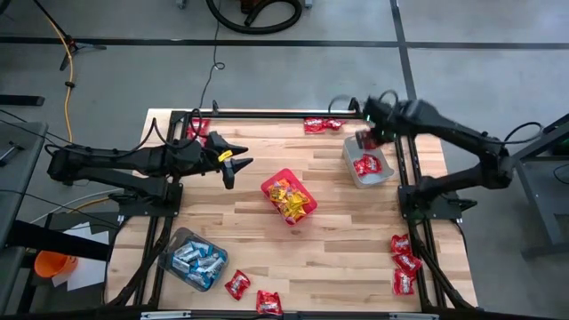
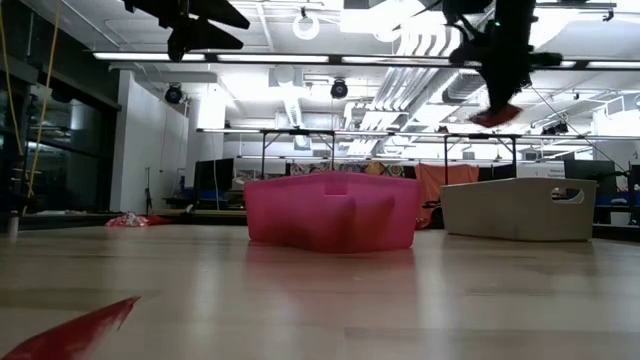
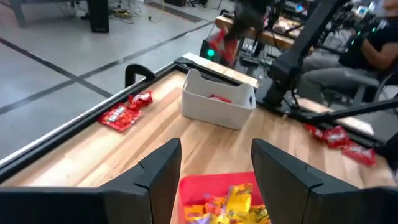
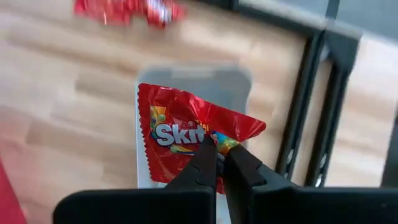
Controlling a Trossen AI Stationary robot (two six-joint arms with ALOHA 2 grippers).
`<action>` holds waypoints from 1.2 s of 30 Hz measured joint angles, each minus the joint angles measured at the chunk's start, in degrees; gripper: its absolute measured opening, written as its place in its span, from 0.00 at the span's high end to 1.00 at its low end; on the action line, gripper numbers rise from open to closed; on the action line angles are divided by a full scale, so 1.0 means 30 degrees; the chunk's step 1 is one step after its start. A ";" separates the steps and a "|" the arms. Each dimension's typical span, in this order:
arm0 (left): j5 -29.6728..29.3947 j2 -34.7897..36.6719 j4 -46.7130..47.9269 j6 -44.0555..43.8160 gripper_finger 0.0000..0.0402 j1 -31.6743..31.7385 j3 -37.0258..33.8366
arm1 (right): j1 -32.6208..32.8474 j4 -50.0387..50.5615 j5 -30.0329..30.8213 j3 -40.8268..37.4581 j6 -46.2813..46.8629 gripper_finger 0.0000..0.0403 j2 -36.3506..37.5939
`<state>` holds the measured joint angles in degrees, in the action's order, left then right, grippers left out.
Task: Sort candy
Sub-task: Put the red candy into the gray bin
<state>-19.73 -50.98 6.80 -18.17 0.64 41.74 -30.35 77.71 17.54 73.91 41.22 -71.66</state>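
My right gripper [image 1: 368, 135] is shut on a shiny red candy packet [image 4: 186, 140] above the grey tub [image 1: 369, 167], which holds red packets. In the low view the packet [image 2: 497, 115] hangs below that gripper [image 2: 500, 70], high over the tub [image 2: 520, 208]. My left gripper [image 1: 233, 163] is open and empty, raised left of the red bin [image 1: 289, 197], which holds yellow candy [image 3: 231, 202]. Its fingers frame that bin in the left wrist view [image 3: 216, 158]. Blue-and-white candy fills the clear tub [image 1: 194, 258]. My right gripper pinches the red packet between its two fingers near one edge [image 4: 219, 144], the tips closed over the printed face. The fingers come from above, pointing down. The packet is lifted clear, hanging crumpled below the fingers over the grey tub.
Loose red packets lie at the table's far edge [image 1: 322, 124], far left corner [image 1: 197, 129], near edge [image 1: 252, 293] and right side [image 1: 404, 264]. Black frame rails border the table. A person sits beyond the table [image 3: 379, 37]. Bare wood lies between the bins.
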 joint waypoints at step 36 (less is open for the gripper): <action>-0.2056 -0.0146 -0.0131 -0.4400 0.54 0.0015 0.0000 | 0.3725 -0.5064 0.0089 -0.8103 -0.0086 0.42 0.2465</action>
<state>-25.89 -51.42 6.40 -31.38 0.69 41.74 -19.18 62.52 17.81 49.60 40.96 -64.27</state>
